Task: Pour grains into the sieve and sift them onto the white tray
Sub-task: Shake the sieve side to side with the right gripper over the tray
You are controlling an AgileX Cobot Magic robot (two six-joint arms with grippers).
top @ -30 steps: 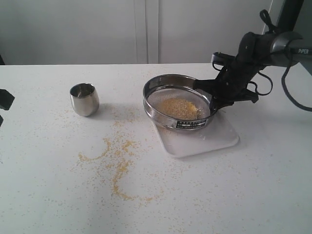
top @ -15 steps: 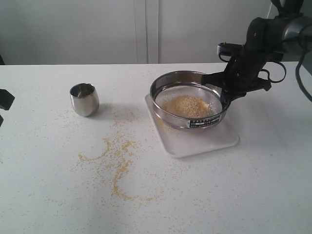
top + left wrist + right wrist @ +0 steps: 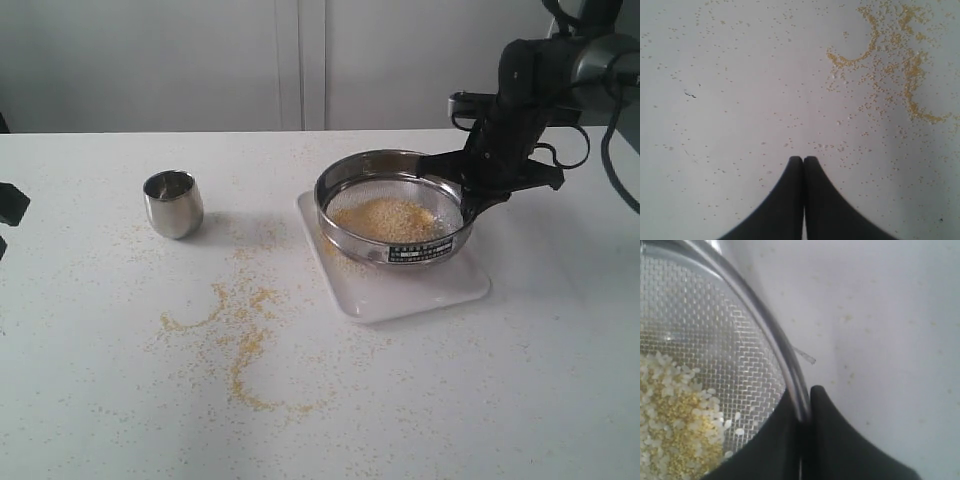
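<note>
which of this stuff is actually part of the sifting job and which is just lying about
In the job: sieve, grains in it, white tray, right claw shut on the rim.
Lying about: steel cup, spilled grains, left claw.

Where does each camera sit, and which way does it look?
Exterior view: off the arms, looking down slantwise across the white table at a small steel cup, wide round steel sieve and flat white tray; the black right arm shows.
Left wrist view: on the left wrist, looking down at spilled yellow grains; the shut left gripper shows.
Right wrist view: on the right wrist, looking at the sieve's rim, pinched by the right gripper.
Shared: exterior and left wrist views both show the curved grain trail.
</note>
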